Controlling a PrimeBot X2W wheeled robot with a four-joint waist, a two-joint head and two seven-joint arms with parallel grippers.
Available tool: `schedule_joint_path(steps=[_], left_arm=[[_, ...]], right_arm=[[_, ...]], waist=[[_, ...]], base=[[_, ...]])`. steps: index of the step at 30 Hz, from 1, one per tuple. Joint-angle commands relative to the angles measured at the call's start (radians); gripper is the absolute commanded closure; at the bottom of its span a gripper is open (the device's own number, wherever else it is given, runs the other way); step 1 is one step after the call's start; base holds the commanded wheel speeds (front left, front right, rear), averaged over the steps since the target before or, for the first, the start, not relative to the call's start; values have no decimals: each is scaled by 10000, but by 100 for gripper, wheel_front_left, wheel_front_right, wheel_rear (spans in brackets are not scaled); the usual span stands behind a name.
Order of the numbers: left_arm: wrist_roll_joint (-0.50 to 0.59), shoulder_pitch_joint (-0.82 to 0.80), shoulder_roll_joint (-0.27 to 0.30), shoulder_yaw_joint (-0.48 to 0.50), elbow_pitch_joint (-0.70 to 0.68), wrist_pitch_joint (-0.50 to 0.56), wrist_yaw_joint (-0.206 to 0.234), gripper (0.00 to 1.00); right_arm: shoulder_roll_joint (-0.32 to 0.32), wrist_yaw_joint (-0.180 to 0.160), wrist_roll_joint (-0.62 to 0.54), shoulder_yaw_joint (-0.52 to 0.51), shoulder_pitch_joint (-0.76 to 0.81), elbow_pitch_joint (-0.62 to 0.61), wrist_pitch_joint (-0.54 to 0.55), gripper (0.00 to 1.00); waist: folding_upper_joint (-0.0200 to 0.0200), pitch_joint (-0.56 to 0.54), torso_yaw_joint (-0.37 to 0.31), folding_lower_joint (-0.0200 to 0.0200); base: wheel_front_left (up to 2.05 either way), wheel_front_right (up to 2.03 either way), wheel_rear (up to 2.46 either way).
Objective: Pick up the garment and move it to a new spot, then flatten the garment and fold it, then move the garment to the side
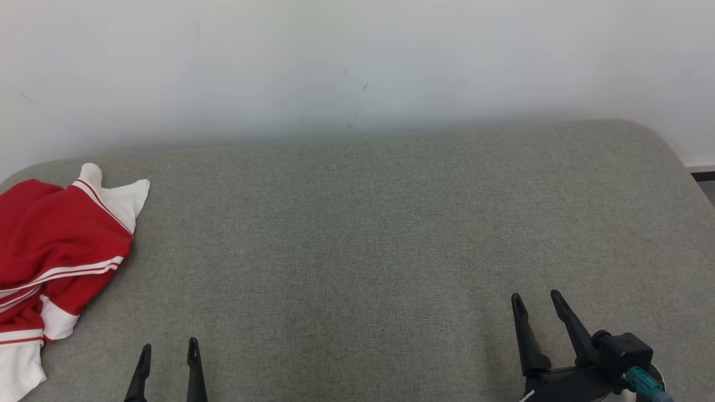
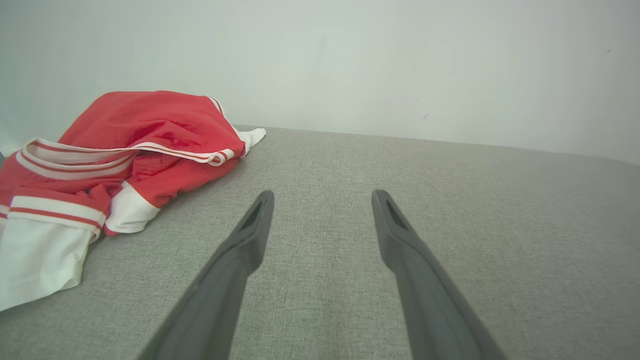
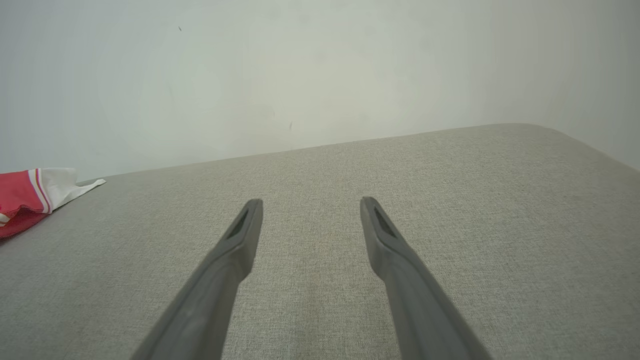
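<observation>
Presently, one garment [image 1: 56, 245], red with white stripes and white panels, lying crumpled in a heap at the left end of the grey fabric surface [image 1: 357, 234], part of it running past the left edge of the head view; untouched by either arm. One left gripper [image 1: 169, 343], low at the near edge of the surface, just to the right of the garment and apart from it, its two dark fingers spread wide with bare fabric between them, nothing in its hold. One right gripper [image 1: 535, 294], at the near right, well apart from the garment, fingers likewise spread wide and nothing held. One pale wall [image 1: 357, 56] behind the surface, lightly scuffed
</observation>
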Motion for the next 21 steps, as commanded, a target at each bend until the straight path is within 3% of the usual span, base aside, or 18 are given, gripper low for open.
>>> schedule_joint_path(steps=[1,14,21], left_arm=[[271,111,54,-31,-80,-96,56,0],[1122,318,57,-139,-198,-327,211,0],[1057,308,55,-90,-213,-306,190,0]], right_arm=[[-49,-19,-259,35,-1,-44,-89,0],[-103,-21,-1112,133,160,-91,-319,0],[-21,-21,-1112,136,193,-63,-311,0]], waist=[[0,-3,-4,1],[0,-6,46,1],[0,7,200,1]], base=[[0,0,0],[0,0,0],[0,0,0]])
